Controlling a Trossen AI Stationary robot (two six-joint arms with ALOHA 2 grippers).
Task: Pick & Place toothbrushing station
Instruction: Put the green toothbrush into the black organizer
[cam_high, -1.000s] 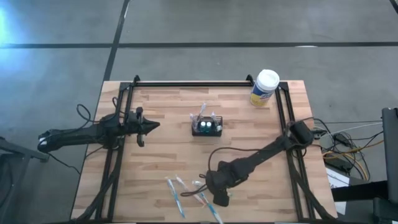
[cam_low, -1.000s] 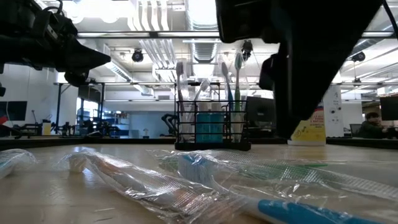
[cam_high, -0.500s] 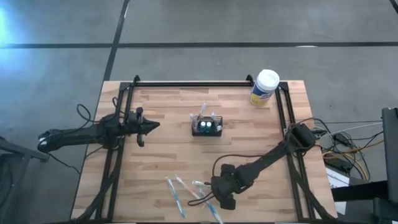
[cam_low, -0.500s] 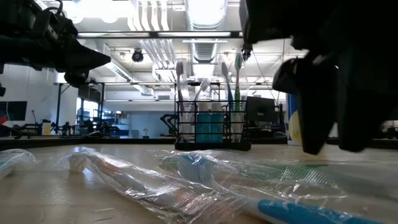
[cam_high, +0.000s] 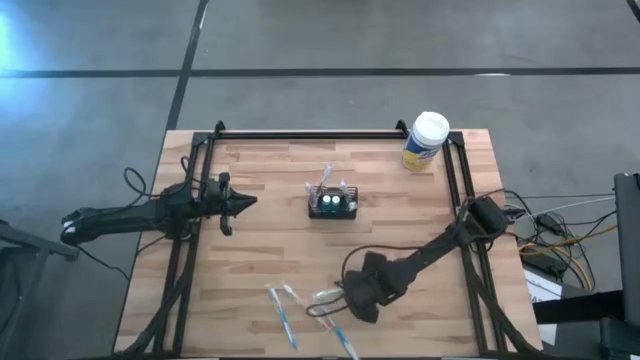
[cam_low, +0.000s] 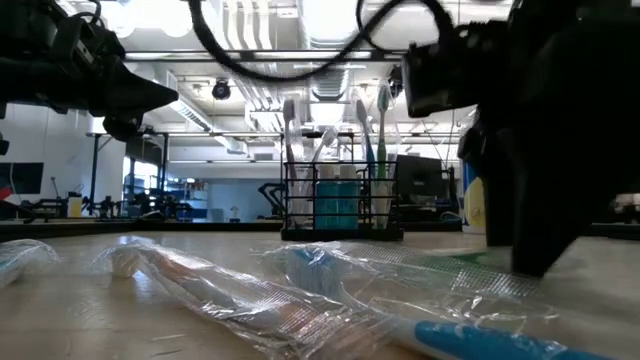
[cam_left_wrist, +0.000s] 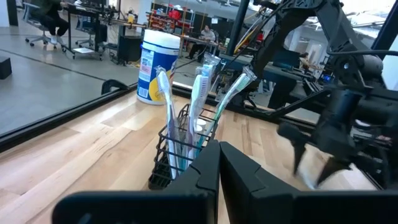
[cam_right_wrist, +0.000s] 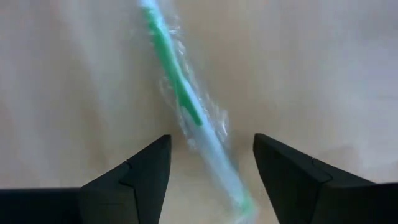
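Wooden table (cam_high: 270, 180) — my work surface. Toothbrushing station (cam_high: 332, 204), mid-table, brushes upright in it. My left gripper (cam_high: 243, 203), fingers pressed together, waits well left of it. My right gripper (cam_right_wrist: 211, 165) — fingers spread, straddling a green wrapped toothbrush (cam_right_wrist: 180, 93) near the front edge.

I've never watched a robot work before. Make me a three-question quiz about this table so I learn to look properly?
1. True or false: the right gripper is open over a wrapped green toothbrush.
2. Which stands nearer the table's far edge: A) the black wire holder, B) the white-lidded canister?
3. Fill in: the left gripper is ____.

Key: 1 true; 2 B; 3 shut
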